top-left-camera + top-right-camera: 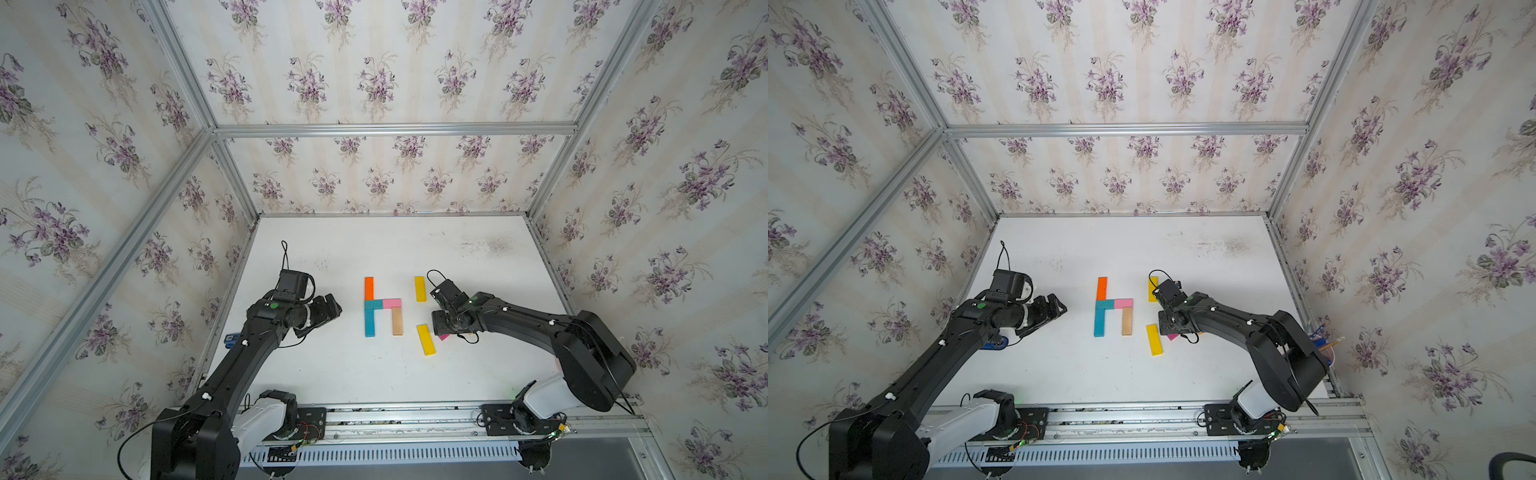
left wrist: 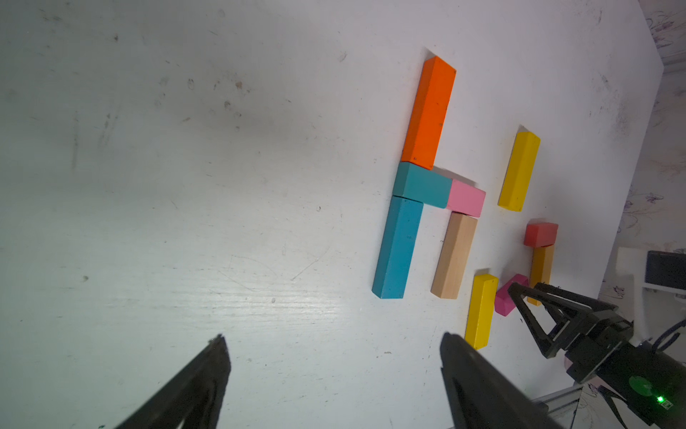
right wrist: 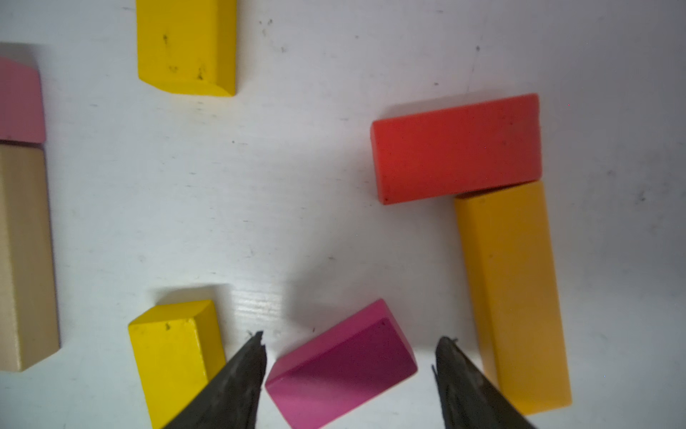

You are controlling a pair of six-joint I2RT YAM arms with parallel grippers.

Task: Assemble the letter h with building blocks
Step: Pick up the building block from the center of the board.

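Observation:
An h shape lies mid-table: an orange block (image 1: 368, 288), a short teal block (image 1: 373, 304), a pink block (image 1: 392, 303), a long teal block (image 1: 369, 323) and a plain wood block (image 1: 397, 321). Two yellow blocks (image 1: 420, 288) (image 1: 426, 339) lie loose to its right. My right gripper (image 3: 352, 337) is open low over a tilted magenta block (image 3: 341, 366), a gap showing at each finger. Beside it lie a red block (image 3: 456, 148) and an amber block (image 3: 514, 293). My left gripper (image 2: 334, 337) is open over bare table, left of the h.
A cup of pens (image 1: 1325, 349) stands at the right wall behind the right arm. A small blue object (image 1: 994, 343) lies by the left wall under the left arm. Metal frame rails (image 1: 415, 409) border the white table on all sides.

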